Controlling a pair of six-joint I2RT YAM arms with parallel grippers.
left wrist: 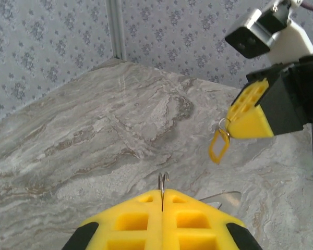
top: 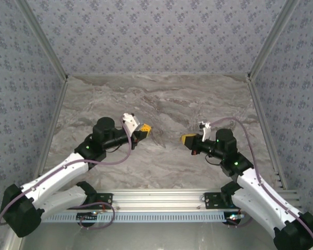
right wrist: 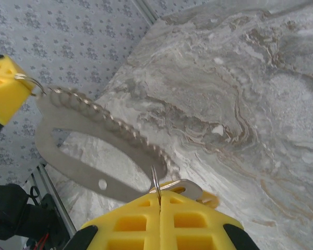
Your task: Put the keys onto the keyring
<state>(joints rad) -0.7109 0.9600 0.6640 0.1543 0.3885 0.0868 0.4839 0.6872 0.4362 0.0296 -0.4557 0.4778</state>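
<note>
Surface: table (top: 161, 99), grey marble-patterned top with tan veins.
Borders: patterned walls (top: 156, 36) on three sides.
Near edge: slotted aluminium rail (top: 161, 205) runs the full width.

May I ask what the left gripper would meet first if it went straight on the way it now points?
Most likely the far table top or wall, past the right gripper; that sits off-centre in the left wrist view, out of its path.

Left white-and-black jointed arm (top: 62, 174) bends inward, its yellow-fingered left tool (top: 144, 130) clamped tight. The right white-and-black arm (top: 253, 182) mirrors it, right tool (top: 187, 139) pinched closed, tips facing, apart.
</note>
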